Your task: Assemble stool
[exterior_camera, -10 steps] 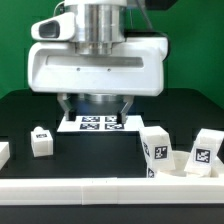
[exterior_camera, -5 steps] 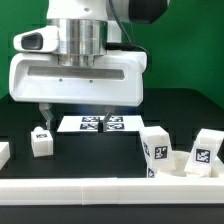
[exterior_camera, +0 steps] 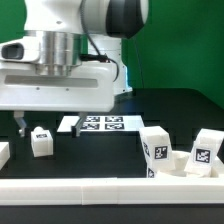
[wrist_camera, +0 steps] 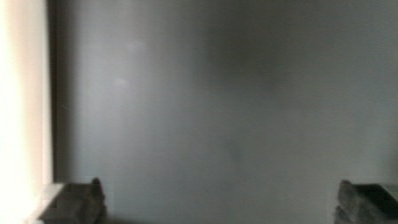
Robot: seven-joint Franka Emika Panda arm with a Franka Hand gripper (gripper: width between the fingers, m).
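While the two-finger gripper point(wrist_camera: 222, 203) hangs spread, empty: small white plastic block leg point(exterior_camera: 40, 141), near, the exterior view's left; likely light, rigid, slick; grip across flat sides.

The arm point(exterior_camera: 95, 15) is seen as glossy white shells with a black joint cap. A ribbed silver-grey cylinder point(exterior_camera: 50, 48) is mounted above the gripper point(exterior_camera: 50, 120), whose wide white housing point(exterior_camera: 60, 85) is rounded at the corners. 2 dark, blocky fingers point(wrist_camera: 75, 202) are shown beneath it.
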